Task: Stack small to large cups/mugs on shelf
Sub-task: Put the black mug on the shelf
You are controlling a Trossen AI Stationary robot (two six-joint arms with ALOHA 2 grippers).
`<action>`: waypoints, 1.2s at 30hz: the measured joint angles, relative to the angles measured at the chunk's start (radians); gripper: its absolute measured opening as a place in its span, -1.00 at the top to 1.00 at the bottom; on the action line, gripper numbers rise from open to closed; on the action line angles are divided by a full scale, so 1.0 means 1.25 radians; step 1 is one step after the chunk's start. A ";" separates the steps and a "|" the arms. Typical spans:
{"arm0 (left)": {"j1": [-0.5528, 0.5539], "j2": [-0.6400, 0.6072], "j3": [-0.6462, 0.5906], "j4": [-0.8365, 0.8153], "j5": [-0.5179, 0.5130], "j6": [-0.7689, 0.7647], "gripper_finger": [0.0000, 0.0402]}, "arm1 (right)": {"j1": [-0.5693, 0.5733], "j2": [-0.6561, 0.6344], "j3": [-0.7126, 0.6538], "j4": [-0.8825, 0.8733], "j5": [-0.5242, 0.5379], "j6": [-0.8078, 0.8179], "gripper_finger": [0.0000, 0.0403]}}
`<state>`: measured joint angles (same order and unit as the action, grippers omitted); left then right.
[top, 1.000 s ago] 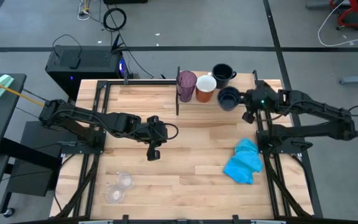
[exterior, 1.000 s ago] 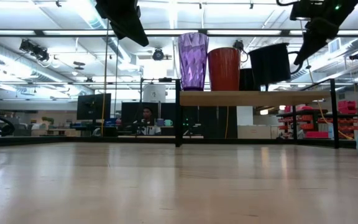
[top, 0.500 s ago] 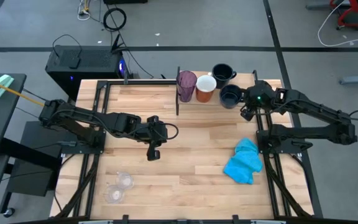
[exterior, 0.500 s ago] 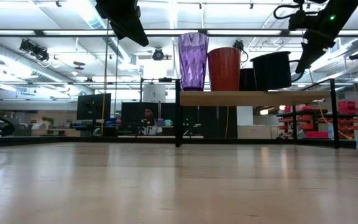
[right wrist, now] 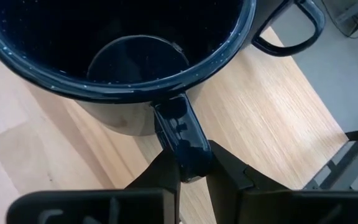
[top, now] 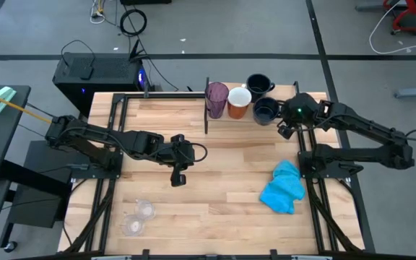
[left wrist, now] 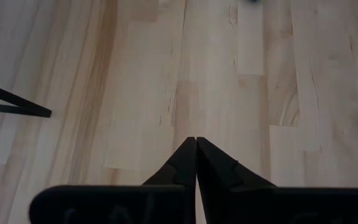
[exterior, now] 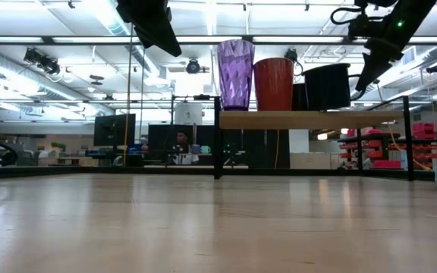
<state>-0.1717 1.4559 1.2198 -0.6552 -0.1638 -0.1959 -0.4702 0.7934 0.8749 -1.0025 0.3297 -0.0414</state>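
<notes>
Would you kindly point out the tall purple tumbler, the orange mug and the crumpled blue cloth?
Tall translucent purple tumbler (top: pixel 217 98): high view, its open top.
Orange mug with white inside (top: pixel 239 96): high view, white interior.
Bright blue crumpled cloth (top: pixel 283 188): high view, its middle.

The whole table (top: pixel 215 144) is seen straight down from overhead, both arms included. A level view across the tabletop is taken from its near edge, facing the far shelf (exterior: pixel 309 119) and the room behind. Bare tabletop is looked down on closely by the left wrist camera. A navy mug (right wrist: pixel 117 56) is seen very closely by the right wrist camera; it is shared with the overhead and low views.
</notes>
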 joint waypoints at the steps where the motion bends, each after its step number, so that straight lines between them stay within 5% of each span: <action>1: 0.000 0.000 0.000 0.000 0.000 0.000 0.93 | -0.007 0.000 0.000 0.004 -0.009 -0.006 0.72; 23: 0.000 0.000 0.000 0.000 0.000 0.000 0.92 | -0.197 0.026 -0.001 0.025 -0.236 -0.074 0.72; 36: 0.000 0.000 0.000 0.000 0.000 0.000 0.95 | -0.216 0.046 -0.001 0.040 -0.269 -0.086 0.72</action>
<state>-0.1715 1.4559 1.2198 -0.6552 -0.1635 -0.1959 -0.7401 0.8511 0.8738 -0.9531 -0.0062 -0.1492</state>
